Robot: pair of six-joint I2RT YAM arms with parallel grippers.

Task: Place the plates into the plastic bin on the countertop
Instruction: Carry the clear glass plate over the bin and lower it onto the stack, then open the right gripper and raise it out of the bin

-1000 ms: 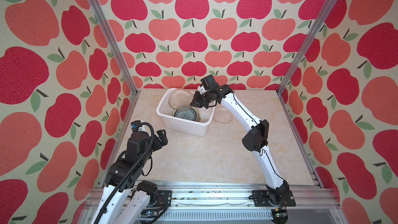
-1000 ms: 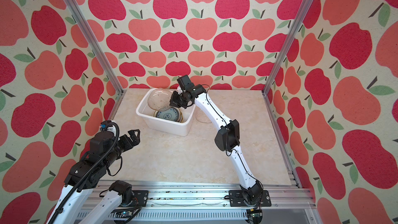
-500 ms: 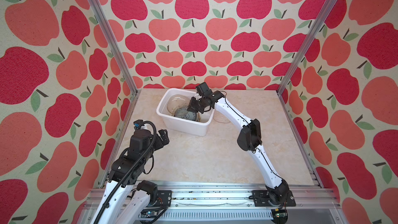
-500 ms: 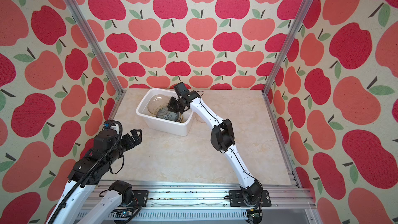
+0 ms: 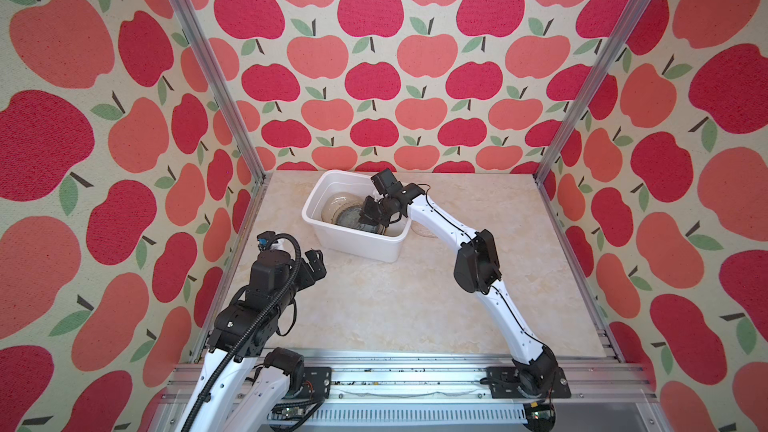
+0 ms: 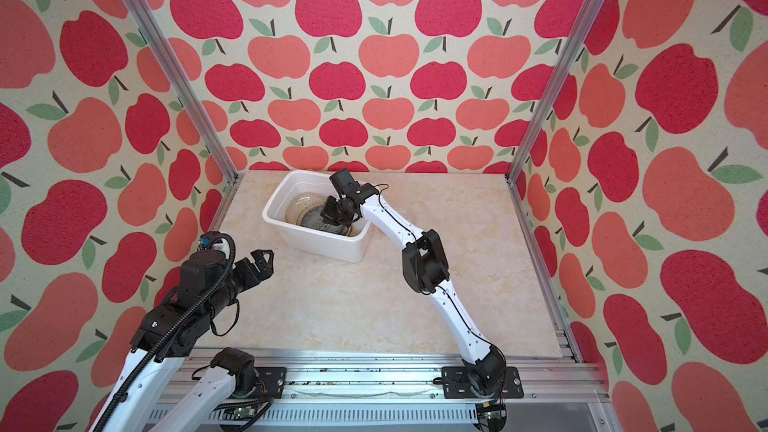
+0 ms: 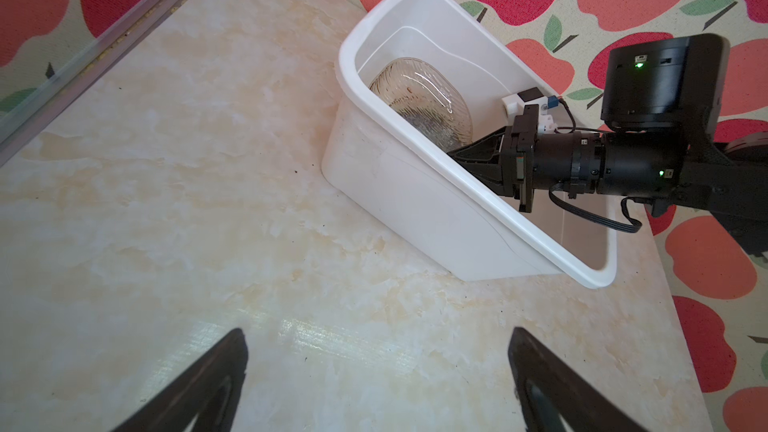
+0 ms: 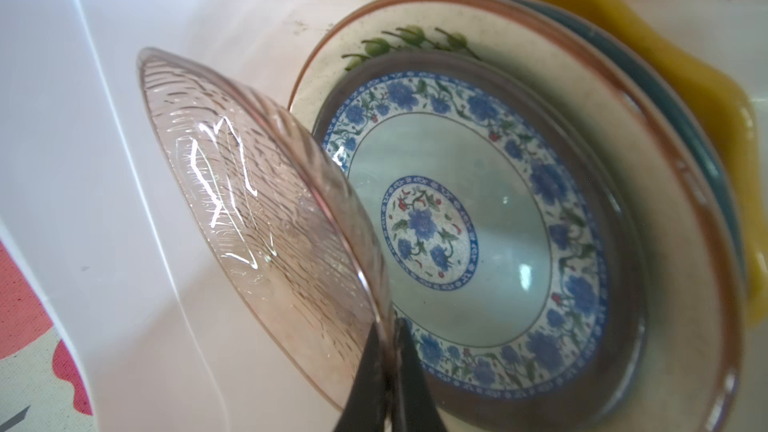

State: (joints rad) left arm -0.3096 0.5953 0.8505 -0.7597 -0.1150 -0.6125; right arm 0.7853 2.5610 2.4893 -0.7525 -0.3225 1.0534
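Observation:
The white plastic bin (image 5: 314, 210) (image 6: 271, 210) stands at the back of the countertop (image 5: 395, 305). My right gripper (image 5: 368, 214) (image 6: 330, 213) reaches down inside it, shut on the rim of a brownish glass plate (image 5: 336, 207) (image 8: 266, 218) that it holds steeply tilted. In the right wrist view the gripper (image 8: 390, 351) pinches that rim above a stack: a blue-flowered plate (image 8: 449, 243), a cream leaf-painted plate (image 8: 415, 41) and a yellow plate (image 8: 706, 89). My left gripper (image 5: 318, 261) (image 7: 376, 351) hangs open over bare countertop, well in front of the bin (image 7: 415, 209).
A clear glass dish (image 5: 424, 231) lies on the countertop just right of the bin, partly behind the right arm. Apple-print walls and aluminium posts close in three sides. A metal rail (image 5: 395, 371) runs along the front edge.
My right gripper has come down and to the left, carrying the glass plate from above the bin's rim into the bin. The left arm has barely shifted.

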